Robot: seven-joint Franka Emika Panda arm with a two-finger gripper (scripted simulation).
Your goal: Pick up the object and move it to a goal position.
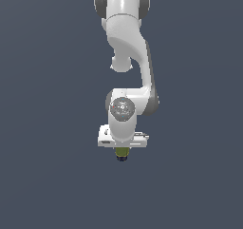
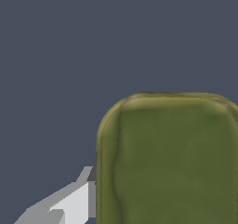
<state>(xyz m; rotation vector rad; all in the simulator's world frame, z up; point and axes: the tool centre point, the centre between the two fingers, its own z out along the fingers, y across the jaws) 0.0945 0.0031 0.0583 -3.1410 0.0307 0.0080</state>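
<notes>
Under white end effector, rounded olive object, apparently gripped

background: flat slate-blue | no seams or texture | light even

Both renders are evenly and rather dimly lit against a flat slate-blue ground that carries no cast shadow and no gradient toward the edges. In the exterior view the white arm is the brightest thing, with a soft sheen along its upper centre and grey shading down its right flank, and its outlines look slightly soft and jagged at this low resolution. In the wrist view the olive object fills the lower right, blurry and blotchy in texture with a paler rim, while the pale finger at lower left shows blocky, stair-stepped edges.
</notes>
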